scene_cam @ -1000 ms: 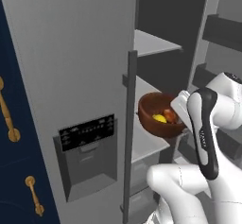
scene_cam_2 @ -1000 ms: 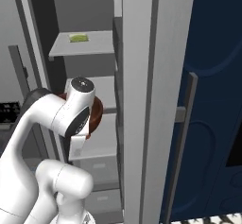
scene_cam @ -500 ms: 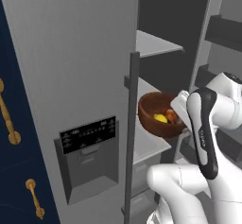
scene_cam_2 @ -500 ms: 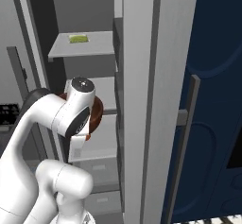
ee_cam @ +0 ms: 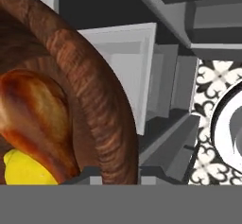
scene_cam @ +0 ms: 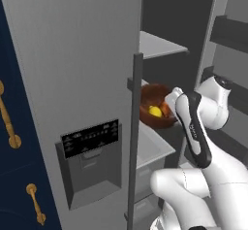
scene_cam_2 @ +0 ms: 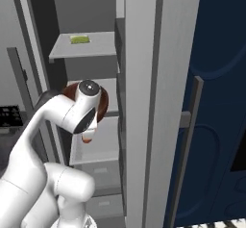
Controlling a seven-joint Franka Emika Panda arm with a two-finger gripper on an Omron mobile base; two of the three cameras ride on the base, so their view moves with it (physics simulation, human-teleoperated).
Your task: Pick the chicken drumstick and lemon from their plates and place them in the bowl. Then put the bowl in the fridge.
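Observation:
My gripper (ee_cam: 120,176) is shut on the rim of the dark reddish-brown bowl (ee_cam: 94,90), with one fingertip inside the wall and one outside. The golden-brown chicken drumstick (ee_cam: 33,114) and the yellow lemon (ee_cam: 21,171) lie in the bowl. In the left base view the bowl (scene_cam: 154,103) hangs just inside the open grey fridge (scene_cam: 72,54), above a middle shelf, and the lemon (scene_cam: 155,111) shows in it. My gripper (scene_cam: 170,99) holds its right rim. From the right, the bowl (scene_cam_2: 103,107) peeks out behind my arm. The plates are out of view.
A closed fridge door with a black dispenser panel (scene_cam: 91,139) and a long bar handle (scene_cam: 133,137) stands left of the opening. An upper shelf (scene_cam_2: 91,49) carries a small green item (scene_cam_2: 79,39). Navy cabinets (scene_cam_2: 216,102) flank the fridge.
The bowl, still in my grip, has moved a little up and further into the fridge opening.

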